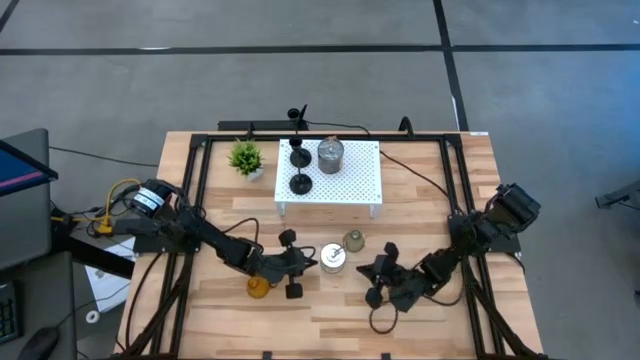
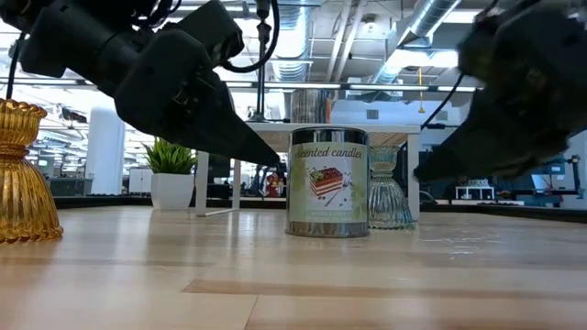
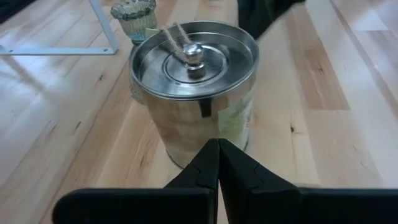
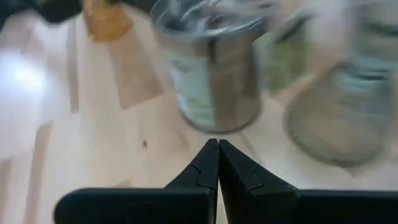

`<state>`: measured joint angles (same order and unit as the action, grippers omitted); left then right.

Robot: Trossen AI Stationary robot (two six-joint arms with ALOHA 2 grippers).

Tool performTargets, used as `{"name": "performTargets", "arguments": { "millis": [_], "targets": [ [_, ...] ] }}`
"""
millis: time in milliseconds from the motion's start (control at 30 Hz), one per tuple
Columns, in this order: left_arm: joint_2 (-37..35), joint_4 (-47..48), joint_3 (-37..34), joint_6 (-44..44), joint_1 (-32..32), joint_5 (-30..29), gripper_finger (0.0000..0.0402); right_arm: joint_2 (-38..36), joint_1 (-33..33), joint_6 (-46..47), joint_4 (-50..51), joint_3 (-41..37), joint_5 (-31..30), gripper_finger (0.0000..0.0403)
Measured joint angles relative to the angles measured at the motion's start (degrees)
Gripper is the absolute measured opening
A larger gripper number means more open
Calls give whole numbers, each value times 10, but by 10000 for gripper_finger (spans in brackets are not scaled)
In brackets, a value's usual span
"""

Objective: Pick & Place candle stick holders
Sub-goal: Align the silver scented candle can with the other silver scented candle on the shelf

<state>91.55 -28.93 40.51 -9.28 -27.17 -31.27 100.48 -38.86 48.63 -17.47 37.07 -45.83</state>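
Observation:
A silver lidded tin labelled as a scented candle (image 1: 333, 257) stands upright on the table, also in the left wrist view (image 3: 194, 93) and the low view (image 2: 327, 181). My left gripper (image 1: 311, 263) is shut, its tips at the tin's left wall. My right gripper (image 1: 373, 268) is shut and empty, a little to the tin's right. A greyish bell-shaped holder (image 1: 353, 240) stands just behind the tin. An amber holder (image 1: 259, 287) stands near my left arm. Two black sticks (image 1: 299, 152) (image 1: 300, 183) and a second tin (image 1: 330, 155) stand on the white perforated stand (image 1: 355, 185). My left gripper's shut fingertips (image 3: 218, 149) slant down at the upper part of the tin's side wall (image 3: 205, 134), coming from the table's left. I cannot tell whether they touch it. The tin stands upright on its base.
A small green potted plant (image 1: 246, 158) stands at the stand's left. The table's black frame rails (image 1: 196, 190) run along both sides. Bare wood lies in front of the tin, toward the near edge.

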Motion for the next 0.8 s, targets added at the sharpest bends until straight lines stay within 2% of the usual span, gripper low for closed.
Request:
{"name": "performTargets", "arguments": {
  "millis": [167,333,600,800],
  "targets": [
    [0,0,0,0,9,25,6,52,41,-94,-126,1,81,1],
    [0,0,0,0,10,37,6,60,56,-126,-124,4,158,8],
    [0,0,0,2,31,23,4,52,57,-186,-117,5,157,31],
    [0,0,0,0,48,36,5,52,56,-217,-117,5,157,96]
  ]
}}
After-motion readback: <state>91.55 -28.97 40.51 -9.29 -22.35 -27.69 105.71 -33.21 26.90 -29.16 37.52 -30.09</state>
